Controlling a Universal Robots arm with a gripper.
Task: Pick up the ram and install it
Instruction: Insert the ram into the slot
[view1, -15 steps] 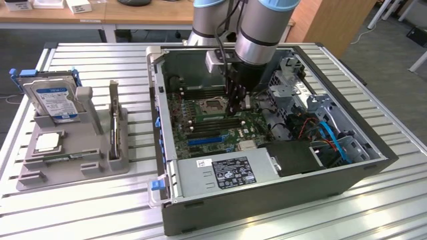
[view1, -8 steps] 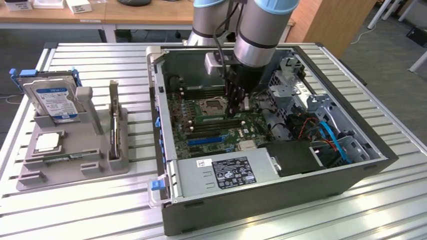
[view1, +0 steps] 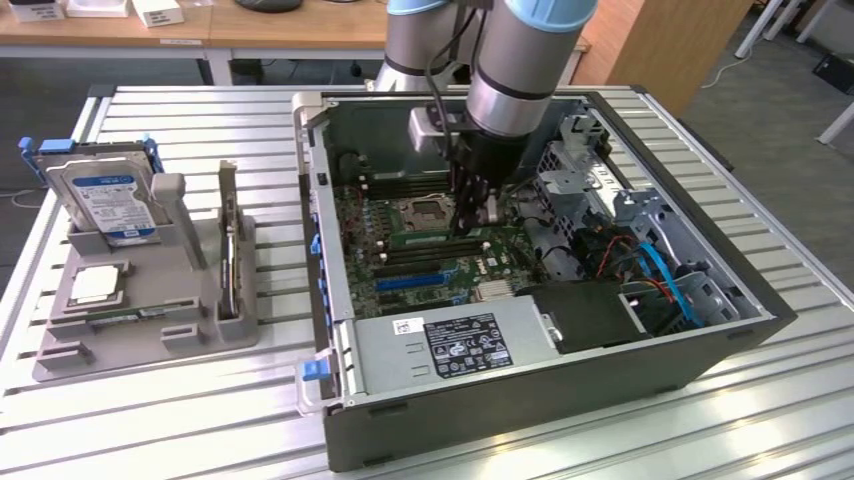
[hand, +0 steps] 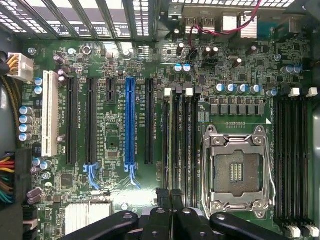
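Ram: a pale green stick standing on edge in a slot of the board, inside the open case on the slatted worktop. Nearest the onlooker, at the case's front, lies the grey power supply. Behind it is the green board with rows of black slots, then the ram, just beside the processor socket. The tool reaches straight down at the ram's end toward the exterior view's right, its fingers pressed together. In the wrist view the tool lines up with the ram along its top edge; whether it touches the stick I cannot tell. Beyond rises the arm. Off to the exterior view's left, a grey holder carries a hard drive.

The pick-up looks done, and seating the stick seems to be the step in hand. The next move would call for a straight, even downward push, so the white latches catch without the stick tipping.
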